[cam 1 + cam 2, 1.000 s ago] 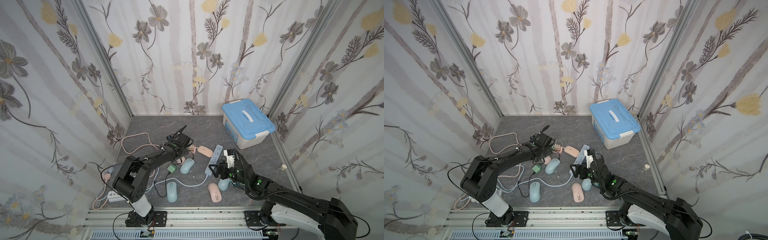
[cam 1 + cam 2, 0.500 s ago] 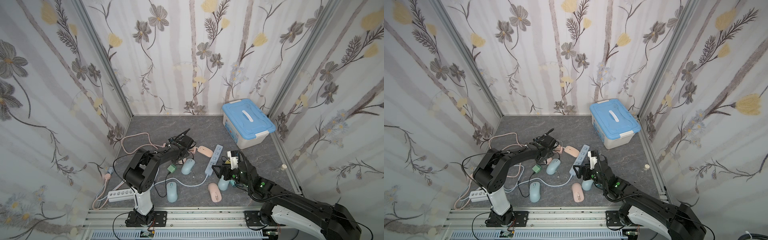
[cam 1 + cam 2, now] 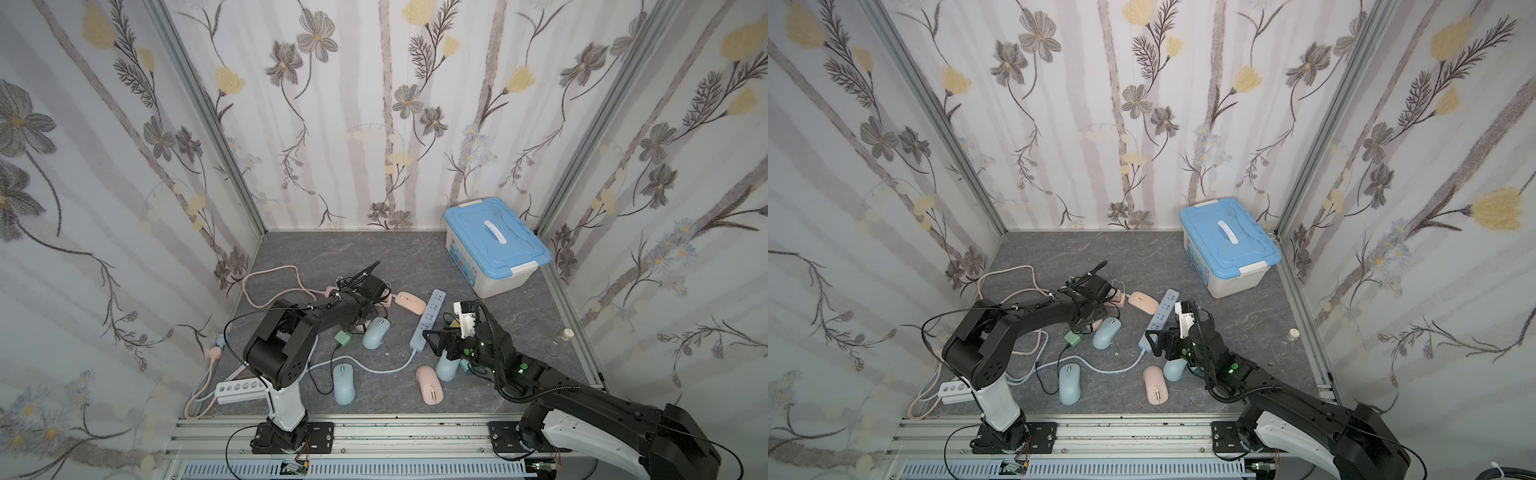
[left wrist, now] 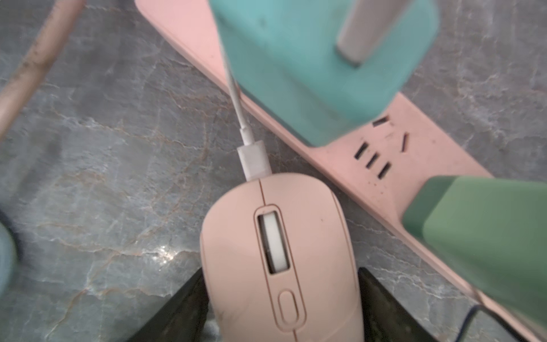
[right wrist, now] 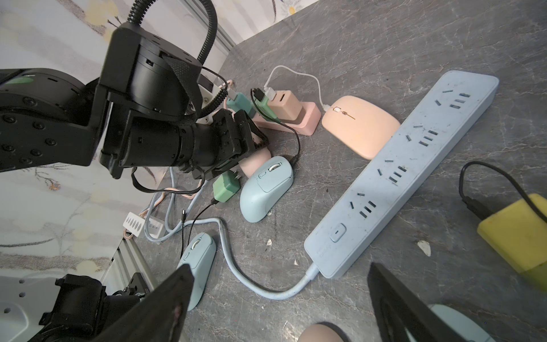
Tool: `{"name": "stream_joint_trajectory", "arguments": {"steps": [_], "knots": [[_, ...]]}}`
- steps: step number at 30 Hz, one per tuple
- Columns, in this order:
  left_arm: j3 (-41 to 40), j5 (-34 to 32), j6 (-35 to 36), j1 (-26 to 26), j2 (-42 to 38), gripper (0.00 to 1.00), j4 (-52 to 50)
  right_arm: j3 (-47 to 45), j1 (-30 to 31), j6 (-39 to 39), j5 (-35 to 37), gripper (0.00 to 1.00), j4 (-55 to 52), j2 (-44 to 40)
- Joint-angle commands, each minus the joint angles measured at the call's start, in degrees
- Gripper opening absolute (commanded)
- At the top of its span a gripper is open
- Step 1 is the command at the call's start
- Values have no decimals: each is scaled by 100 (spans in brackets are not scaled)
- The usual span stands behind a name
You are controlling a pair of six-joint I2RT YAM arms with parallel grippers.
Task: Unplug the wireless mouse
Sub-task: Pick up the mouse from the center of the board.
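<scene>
Clamping onto the rounded pink plastic wireless mouse (image 4: 236, 237) with the left gripper (image 4: 280, 275), squeezing both its flanks between the black jaws. Sitting there on the grey marbled tabletop (image 4: 103, 177), just beside the long pink power strip (image 4: 384, 165), and carrying the white cable plug (image 4: 254, 160) in its nose, not yet pulled. Trailing a thin white lead up toward the teal block charger (image 4: 310, 59) seated in that strip. Hovering over the cable end of the long pale-blue power strip (image 5: 399, 177) with the right gripper (image 5: 279, 266), holding the jaws spread wide and gripping nothing.
</scene>
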Motion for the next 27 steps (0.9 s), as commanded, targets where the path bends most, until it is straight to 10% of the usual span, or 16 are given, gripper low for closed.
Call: {"name": "stream_joint_trajectory", "arguments": {"steps": [1,17,27], "knots": [[-38,9,38,-1,68,73,193,41,3,94,-42,92,326,33],[-616,89,789,-14,-1184,48,229,477,3,-15,-192,92,334,413],[-1576,320,1208,-125,-2429,1,730,1740,-5,-73,-879,87,490,1770]]}}
